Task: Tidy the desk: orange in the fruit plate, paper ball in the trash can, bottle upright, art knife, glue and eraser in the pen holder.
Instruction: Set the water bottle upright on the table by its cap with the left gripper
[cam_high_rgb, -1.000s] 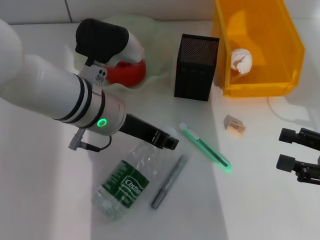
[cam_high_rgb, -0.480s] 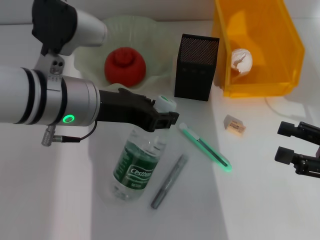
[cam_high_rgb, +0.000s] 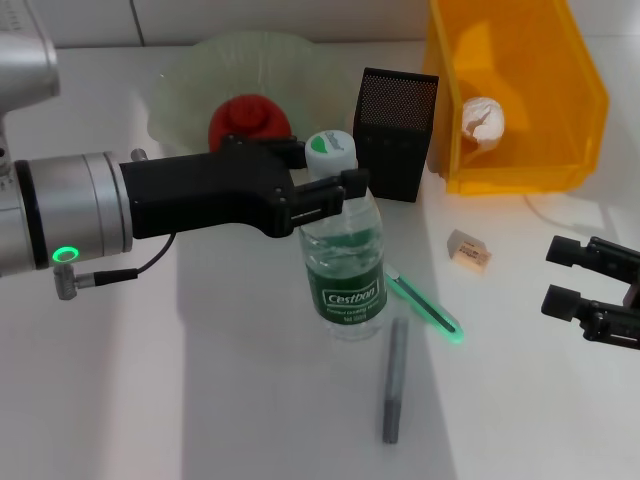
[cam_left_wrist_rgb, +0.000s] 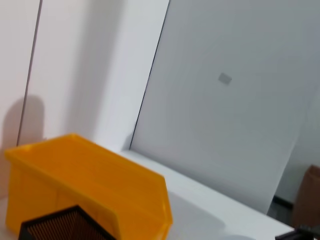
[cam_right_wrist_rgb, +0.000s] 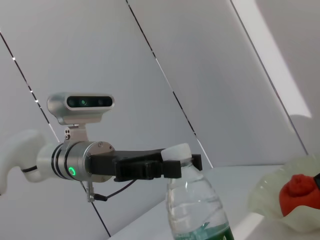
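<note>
The bottle (cam_high_rgb: 343, 262) stands upright in the middle of the table. My left gripper (cam_high_rgb: 333, 187) is shut around its neck, just under the white cap, and this also shows in the right wrist view on the bottle (cam_right_wrist_rgb: 197, 210). The orange (cam_high_rgb: 250, 122) lies in the fruit plate (cam_high_rgb: 190, 80). Inside the trash can (cam_high_rgb: 520, 160) sits the paper ball (cam_high_rgb: 481, 120). The eraser (cam_high_rgb: 468, 249) lies in front of the can. A green stick (cam_high_rgb: 428, 308) and a grey stick (cam_high_rgb: 393, 380) lie by the bottle; I cannot tell which is knife or glue. My right gripper (cam_high_rgb: 563, 276) hovers open at the right.
The black pen holder (cam_high_rgb: 392, 135) stands between the fruit plate and the trash can, just behind the bottle. A thin curved shadow falls on the table in front of the can.
The left gripper has swung the bottle from lying flat to upright and carried it right. The grey stick has shifted right and turned. The right gripper has barely moved.
</note>
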